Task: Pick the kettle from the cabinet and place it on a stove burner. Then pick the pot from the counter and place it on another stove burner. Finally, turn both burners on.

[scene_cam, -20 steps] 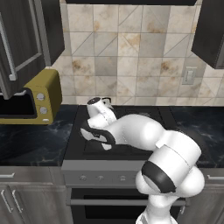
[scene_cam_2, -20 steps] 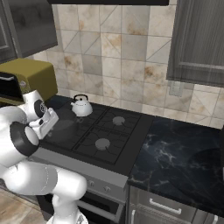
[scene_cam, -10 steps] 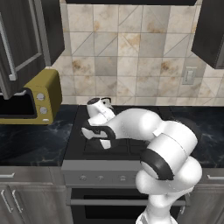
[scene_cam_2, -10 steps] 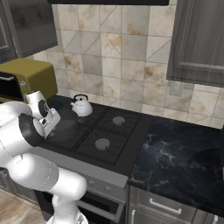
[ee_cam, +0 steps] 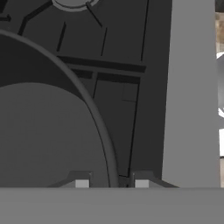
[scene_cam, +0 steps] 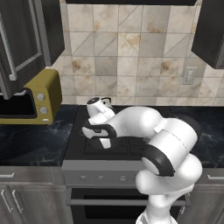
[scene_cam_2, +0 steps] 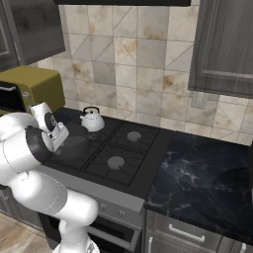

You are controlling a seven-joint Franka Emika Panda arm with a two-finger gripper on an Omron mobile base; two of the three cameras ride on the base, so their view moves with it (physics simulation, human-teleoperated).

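Note:
The dark grey pot [ee_cam: 43, 131] rests on the cooktop's front left burner, also seen as the pot [scene_cam_2: 74, 145] in the right base view. My gripper [ee_cam: 111, 183] straddles its rim, open, with a small gap on each side of the rim. The gripper [scene_cam_2: 60, 137] sits low at the pot's near left edge. The silver-white kettle [scene_cam_2: 92, 119] stands upright on the back left burner, just behind the pot. Two bare burners [scene_cam_2: 133, 136] lie on the right half of the cooktop.
A yellow microwave [scene_cam: 41, 94] stands on the counter left of the stove, below the open cabinet door [scene_cam: 17, 43]. Stove knobs [scene_cam: 100, 178] line the front panel. The black marble counter [scene_cam_2: 202, 173] stretches to the right. My arm crosses over the cooktop.
The jaws have parted from the pot's rim, which they held shut before. The pot stays on the front left burner. The arm has shifted slightly over the stove.

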